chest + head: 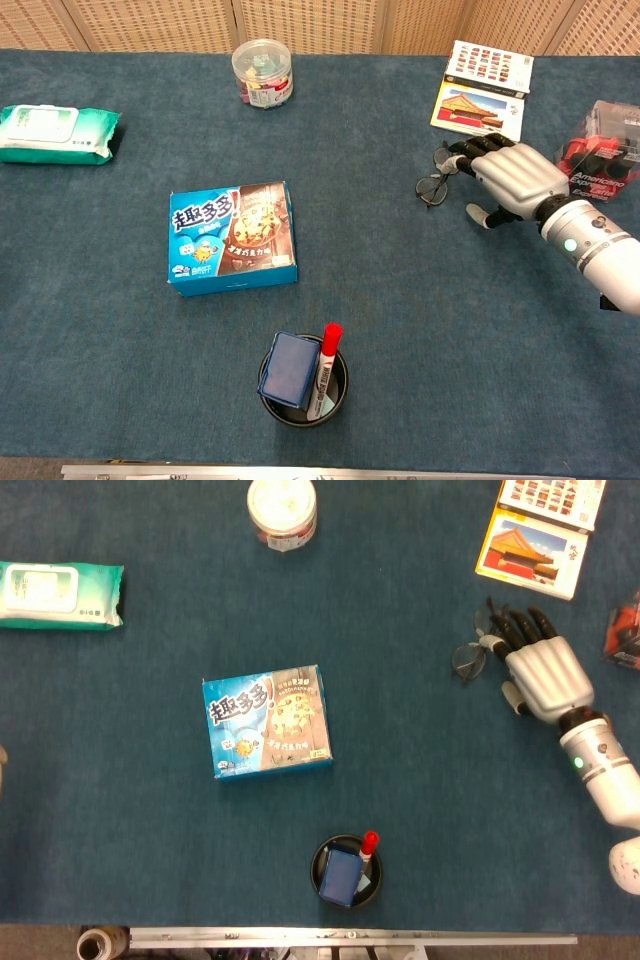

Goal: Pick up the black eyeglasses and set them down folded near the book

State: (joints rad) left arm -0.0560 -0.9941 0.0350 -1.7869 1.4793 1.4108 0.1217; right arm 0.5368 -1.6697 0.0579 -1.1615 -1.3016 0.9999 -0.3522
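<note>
Book (pixel 532 552) lies at 1 o'clock on the blue table (pixel 400 810). Right hand (pixel 540 668), at 3 o'clock, is open, its dark fingertips at the black eyeglasses (pixel 470 658), just below the book; left hand not seen

Head view straight down over the table (pixel 420 780); chest view lower, oblique, forward-facing; same tabletop in both.
</note>
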